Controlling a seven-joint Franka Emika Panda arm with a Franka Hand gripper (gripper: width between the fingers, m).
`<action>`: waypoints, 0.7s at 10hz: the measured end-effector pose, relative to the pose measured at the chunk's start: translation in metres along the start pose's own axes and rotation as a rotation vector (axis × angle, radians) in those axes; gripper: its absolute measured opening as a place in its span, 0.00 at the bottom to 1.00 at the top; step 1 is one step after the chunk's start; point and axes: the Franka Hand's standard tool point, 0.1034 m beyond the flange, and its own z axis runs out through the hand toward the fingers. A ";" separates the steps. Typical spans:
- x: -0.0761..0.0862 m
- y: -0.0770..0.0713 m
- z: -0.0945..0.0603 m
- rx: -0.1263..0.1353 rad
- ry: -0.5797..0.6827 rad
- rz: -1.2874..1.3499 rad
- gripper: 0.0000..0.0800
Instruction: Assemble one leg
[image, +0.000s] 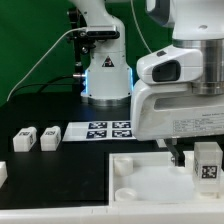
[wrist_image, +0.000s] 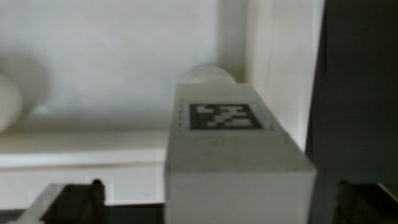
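A white leg (wrist_image: 240, 150) with a square marker tag on its face stands between my gripper's (wrist_image: 221, 205) two dark fingers (wrist_image: 75, 205). The jaws are open, with a clear gap on one side of the leg and a thin one on the other. In the exterior view this leg (image: 207, 165) stands upright on the large white tray (image: 140, 172) near its right side, with my gripper (image: 196, 152) straddling it from above. Two more legs (image: 24, 140) (image: 49, 136) lie side by side on the black table at the exterior view's left.
The marker board (image: 100, 129) lies flat behind the tray. Another white piece (image: 2, 172) shows at the left edge. The robot's white base (image: 105, 75) stands at the back, with a cable running left. The tray's raised rim (wrist_image: 240, 40) lies close beyond the leg.
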 end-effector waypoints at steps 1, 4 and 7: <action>0.000 -0.001 0.000 0.008 -0.002 0.075 0.66; -0.001 0.000 0.001 0.015 -0.008 0.484 0.37; 0.000 0.004 0.002 0.015 -0.013 0.951 0.37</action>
